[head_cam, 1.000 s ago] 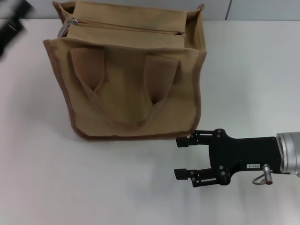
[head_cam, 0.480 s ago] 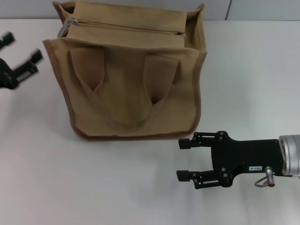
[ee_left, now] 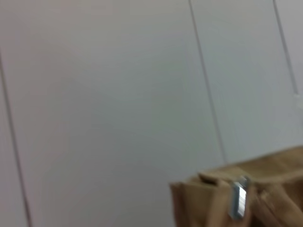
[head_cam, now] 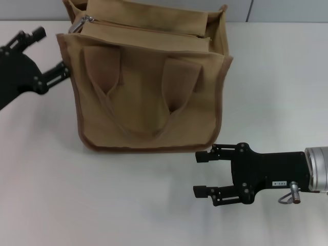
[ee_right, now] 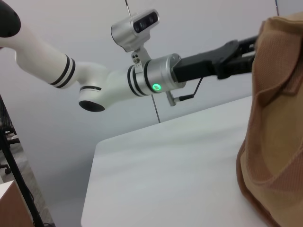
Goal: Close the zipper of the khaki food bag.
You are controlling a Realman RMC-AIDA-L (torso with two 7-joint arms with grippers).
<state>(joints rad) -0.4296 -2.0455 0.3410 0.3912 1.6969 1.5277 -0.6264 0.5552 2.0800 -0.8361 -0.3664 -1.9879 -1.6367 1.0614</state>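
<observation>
The khaki food bag (head_cam: 148, 97) stands upright on the white table, handles folded down over its front. The zipper (head_cam: 148, 28) runs across its top, with the silver slider (head_cam: 78, 24) at the left end. My left gripper (head_cam: 51, 51) is open at the bag's upper left side, its lower finger (head_cam: 60, 69) touching the bag's left edge. The left wrist view shows the slider (ee_left: 239, 201) and the bag's top corner (ee_left: 199, 198). My right gripper (head_cam: 199, 173) is open and empty on the table, just in front of the bag's right bottom corner.
The white table (head_cam: 277, 77) spreads to the right and front of the bag. The right wrist view shows the left arm (ee_right: 156, 78) reaching to the bag's side (ee_right: 277, 123), with a grey wall behind.
My left gripper has moved in from the far left to the bag's upper left edge. The bag's top has shifted a little to the right. The right arm has hardly moved.
</observation>
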